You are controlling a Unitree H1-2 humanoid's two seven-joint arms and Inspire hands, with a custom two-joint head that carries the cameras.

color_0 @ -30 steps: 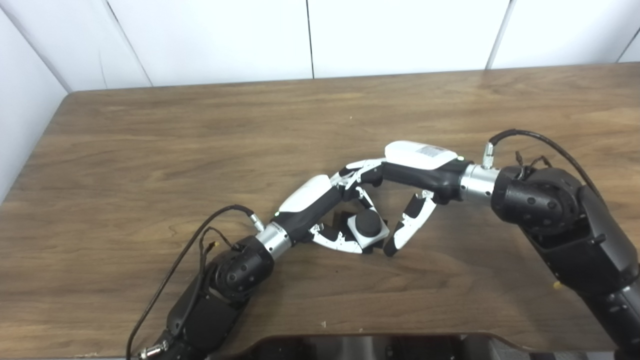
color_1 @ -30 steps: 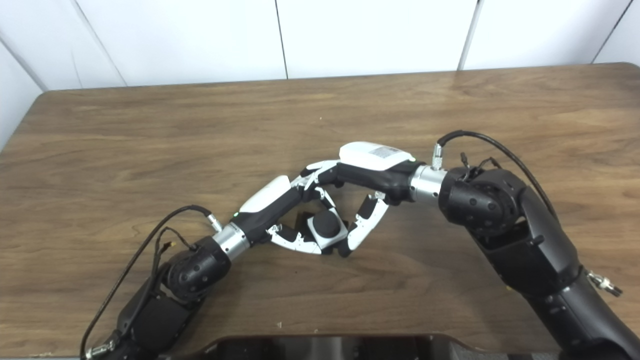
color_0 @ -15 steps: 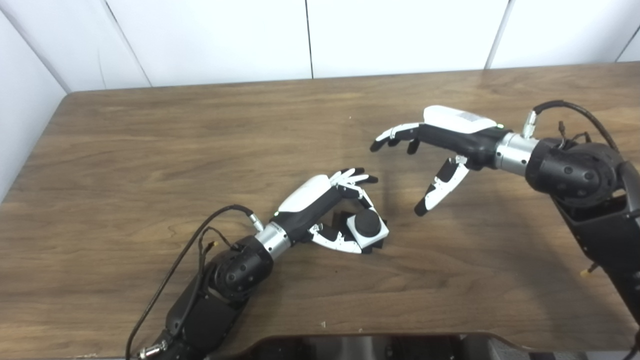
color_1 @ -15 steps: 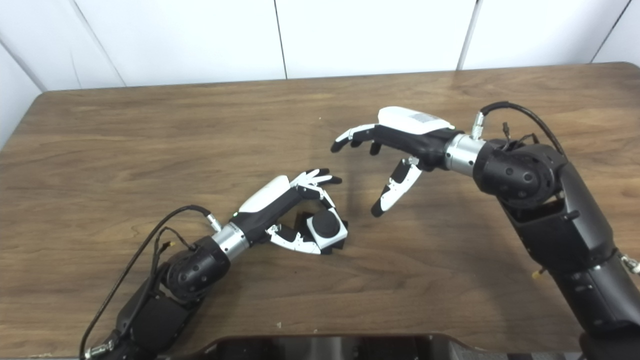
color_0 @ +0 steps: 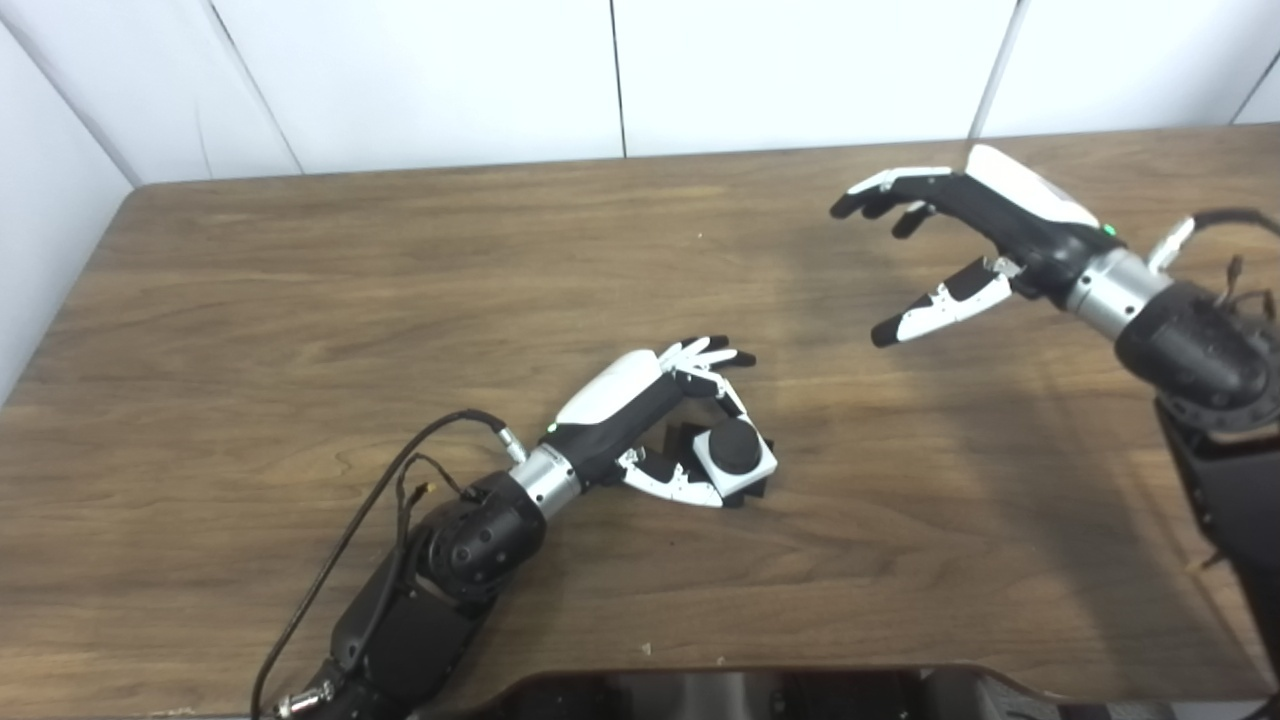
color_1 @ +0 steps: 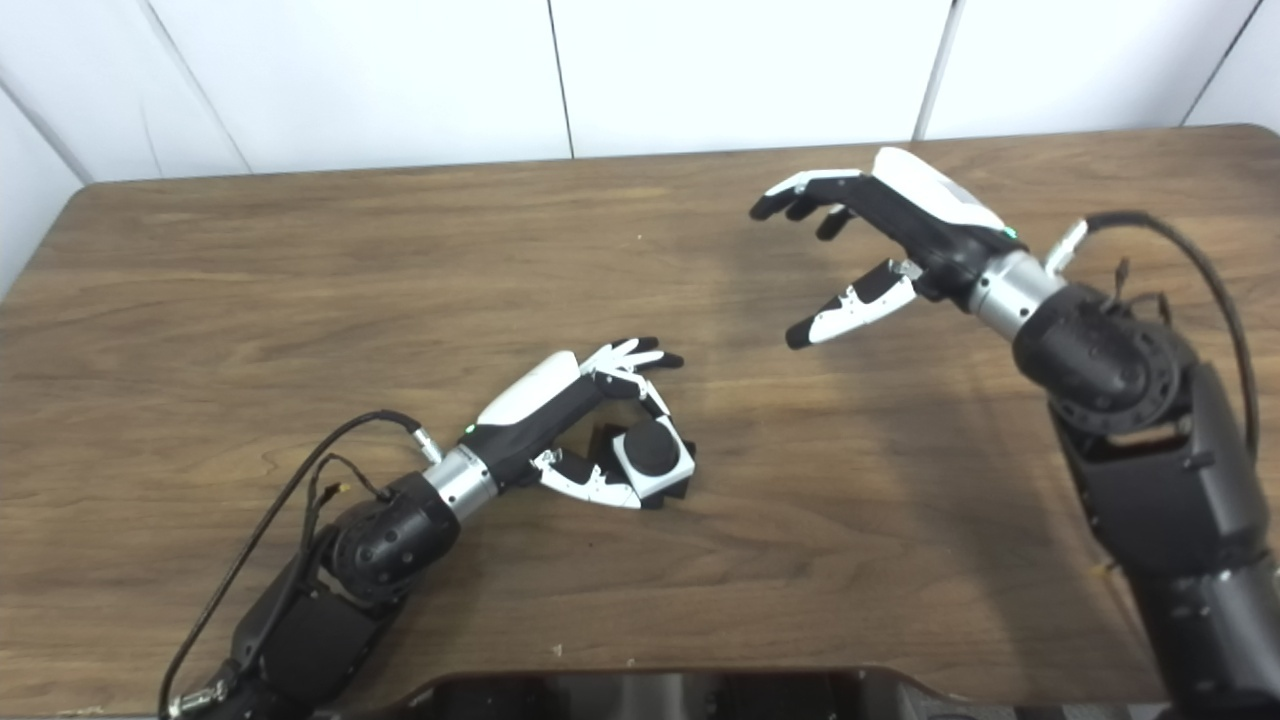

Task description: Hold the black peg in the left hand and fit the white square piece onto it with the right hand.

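The white square piece (color_0: 765, 465) sits around the black peg (color_0: 735, 447), whose round top shows through its middle. The peg's dark base pokes out under the piece near the table's centre. My left hand (color_0: 655, 412) is shut on the black peg, thumb against the near side of the piece and fingers arched over the far side. Well away at the back right, my right hand (color_0: 965, 235) hangs open above the table, fingers spread and holding nothing.
The wooden table (color_0: 300, 300) ends at a white panelled wall (color_0: 620, 70) behind and at its left edge (color_0: 60, 310). Cables (color_0: 400, 480) loop off both wrists. A dark part of my body (color_1: 640, 695) fills the bottom edge.
My right hand has let go of the white piece, opened, and drawn back up and to the right. The left hand, peg and piece have not moved.
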